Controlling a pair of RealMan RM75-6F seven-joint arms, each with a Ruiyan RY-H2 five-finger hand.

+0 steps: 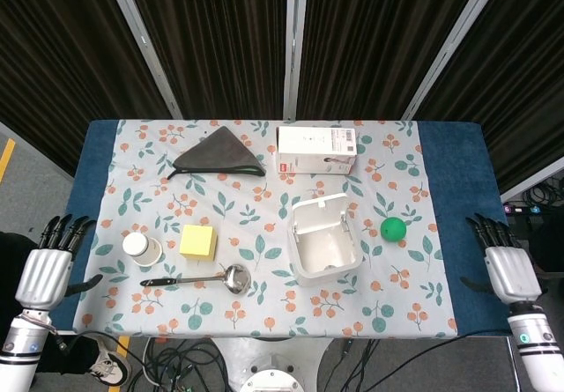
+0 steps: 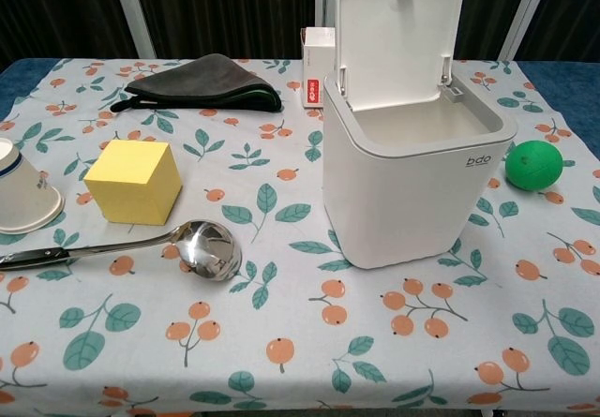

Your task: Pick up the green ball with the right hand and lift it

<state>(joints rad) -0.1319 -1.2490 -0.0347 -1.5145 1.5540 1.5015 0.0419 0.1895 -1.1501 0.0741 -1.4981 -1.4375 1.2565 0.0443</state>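
The green ball [image 1: 393, 228] [image 2: 533, 164] lies on the floral tablecloth, just right of the open white bin [image 1: 324, 238] [image 2: 412, 169]. My right hand [image 1: 501, 266] hovers beyond the table's right edge, fingers spread and empty, well to the right of the ball. My left hand [image 1: 49, 266] is off the table's left edge, also spread and empty. Neither hand shows in the chest view.
A yellow cube [image 1: 198, 241], a ladle [image 1: 198, 279] and an upside-down paper cup [image 1: 141, 248] lie left of the bin. A dark folded cloth [image 1: 217, 156] and a white box [image 1: 316, 149] sit at the back. Blue table edge [image 1: 463, 225] flanks the cloth.
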